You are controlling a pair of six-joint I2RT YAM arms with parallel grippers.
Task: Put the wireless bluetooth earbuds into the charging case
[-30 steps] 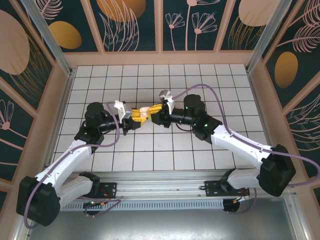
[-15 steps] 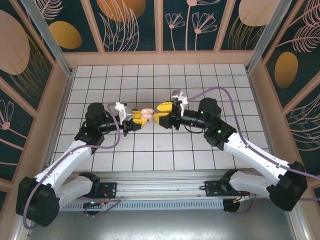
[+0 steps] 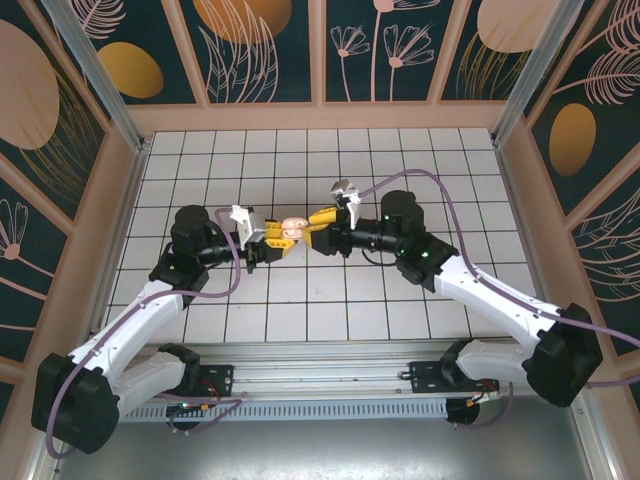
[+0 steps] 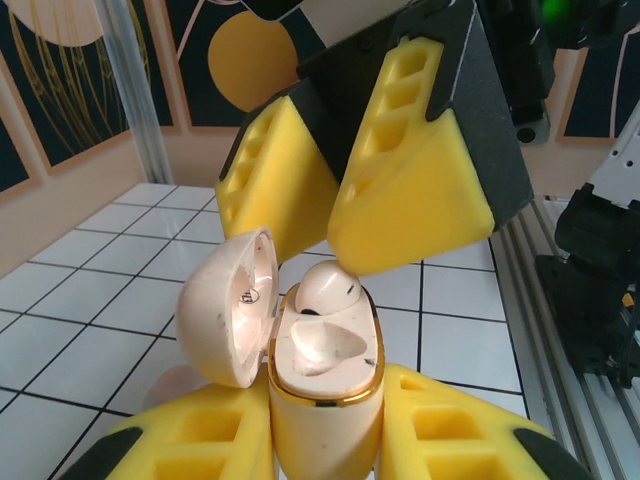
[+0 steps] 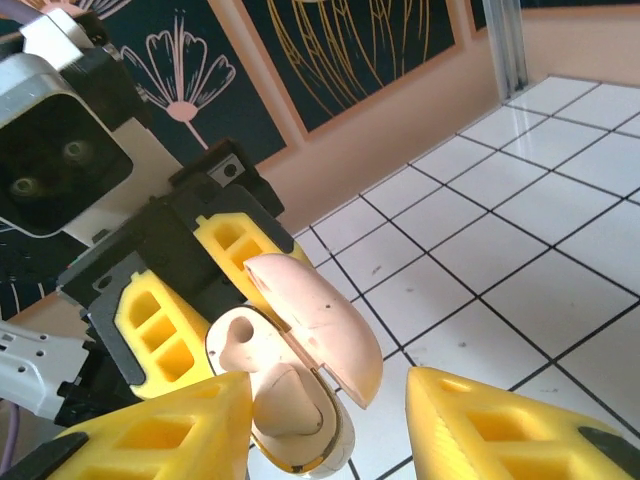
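Left wrist view: nearest, at 6 o'clock, the left gripper (image 4: 325,428) is clamped on the base of the charging case (image 4: 318,352). It holds the case upright, lid (image 4: 225,305) swung to 9 o'clock, so the sockets face up. One earbud (image 4: 325,288) sits in the far socket; the near one looks empty. Beyond, at 12 o'clock, the right gripper (image 4: 338,235) hovers just over that earbud, jaws partly open, gripping nothing.

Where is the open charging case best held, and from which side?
Hold the charging case by its lower body, on both sides, coming level from one narrow end, as the left hand does. The lid and the seated earbud then stay free.
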